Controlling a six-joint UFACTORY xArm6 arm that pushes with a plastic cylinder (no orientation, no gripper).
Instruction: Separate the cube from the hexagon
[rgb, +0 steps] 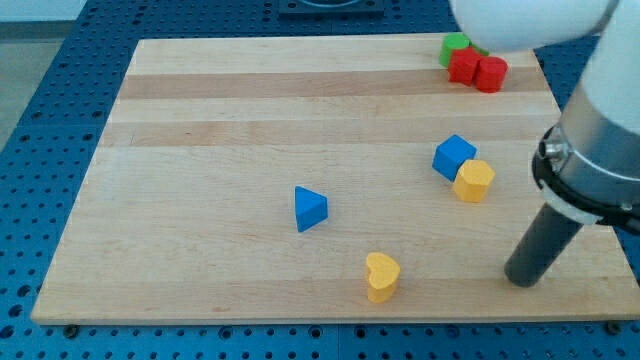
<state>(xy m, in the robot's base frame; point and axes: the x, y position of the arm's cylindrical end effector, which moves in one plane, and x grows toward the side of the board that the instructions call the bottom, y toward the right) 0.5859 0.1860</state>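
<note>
Approach step: my tip (522, 280) sits right of and nearer than the touching blue cube (454, 157) and yellow hexagon (474, 181). No hand fitted. Next, wedge between them.

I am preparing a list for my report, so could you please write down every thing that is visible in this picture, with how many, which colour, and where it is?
blue cube: one, blue, right of the board's middle, touching the yellow hexagon
yellow hexagon: one, yellow, just below and right of the blue cube
blue triangular block: one, blue, near the board's middle
yellow heart: one, yellow, near the bottom edge, below the middle
red blocks: two, red, top right corner, side by side; shapes unclear
green blocks: two, green, top right corner, behind the red ones, partly hidden
wooden board: one, light wood, fills most of the view
blue perforated table: one, blue, around the board
my tip: one, dark rod end, lower right, apart from the yellow hexagon, to its lower right
</note>
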